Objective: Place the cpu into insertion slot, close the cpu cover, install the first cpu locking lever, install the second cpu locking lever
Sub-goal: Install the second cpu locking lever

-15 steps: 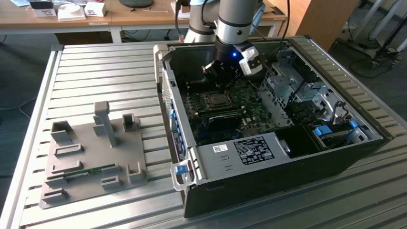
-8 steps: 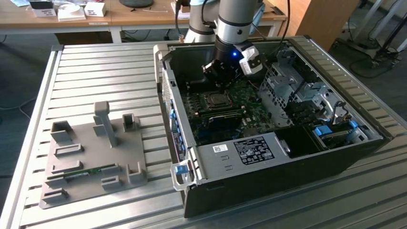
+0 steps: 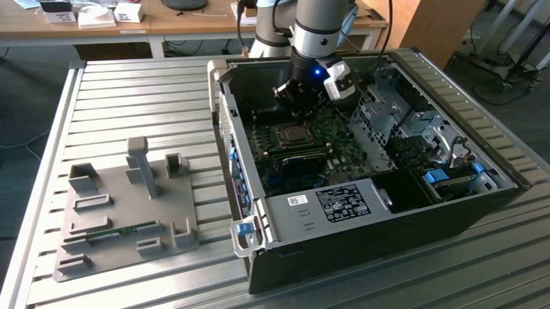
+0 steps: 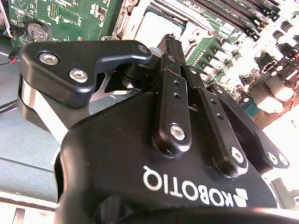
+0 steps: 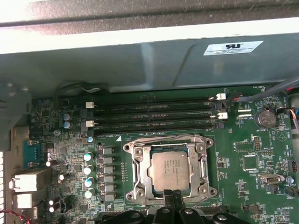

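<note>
the exterior view stands off from me, high and to one side, looking down across the slatted metal table at the open computer case and my arm reaching into it. the first wrist view rides on me close above the green circuit board, facing straight onto it toward the case wall beyond. the second wrist view sits nearer still, looking along my own gripper. all three views share the cpu in its socket; both wrist views share the memory slots.
</note>
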Motion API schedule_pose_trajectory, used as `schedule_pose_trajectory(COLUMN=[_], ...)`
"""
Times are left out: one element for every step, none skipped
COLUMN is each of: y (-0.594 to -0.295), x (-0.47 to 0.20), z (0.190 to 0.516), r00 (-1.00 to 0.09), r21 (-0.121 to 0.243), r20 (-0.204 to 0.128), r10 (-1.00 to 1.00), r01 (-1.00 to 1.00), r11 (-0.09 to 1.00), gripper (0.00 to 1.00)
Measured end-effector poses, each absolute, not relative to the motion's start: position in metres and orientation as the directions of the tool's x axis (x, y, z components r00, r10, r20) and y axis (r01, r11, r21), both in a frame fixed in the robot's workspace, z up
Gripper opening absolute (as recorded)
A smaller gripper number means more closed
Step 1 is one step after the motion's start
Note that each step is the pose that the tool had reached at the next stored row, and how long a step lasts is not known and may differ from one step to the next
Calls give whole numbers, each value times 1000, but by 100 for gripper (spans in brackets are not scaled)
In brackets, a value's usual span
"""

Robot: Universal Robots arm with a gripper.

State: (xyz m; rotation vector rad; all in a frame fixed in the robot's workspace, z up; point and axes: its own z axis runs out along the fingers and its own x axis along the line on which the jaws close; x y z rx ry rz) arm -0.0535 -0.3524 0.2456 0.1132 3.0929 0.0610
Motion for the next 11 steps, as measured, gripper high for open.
schedule_pose_trajectory(y=[-352,-352,-352,-352,-353,-353,-353,-353,-353,-353,-353], x=[-54,-54,-54,-54,-54,-54,-54,-54,-54,-54,-54], z=[246,246,246,246,246,246,247,247,247,247,247], r00=[-996,-996,-996,-996,-996,-996,-996,-996,-996,-996,-996], r21=[41,41,41,41,41,41,41,41,41,41,41], r20=[-44,-45,-44,-44,-44,-44,-44,-44,-44,-44,-44], r10=[74,74,74,74,74,74,74,74,74,74,74], r01=[72,72,72,72,72,72,72,72,72,72,72], r11=[997,997,997,997,997,997,997,997,997,997,997], gripper=[11,11,11,11,11,11,11,11,11,11,11])
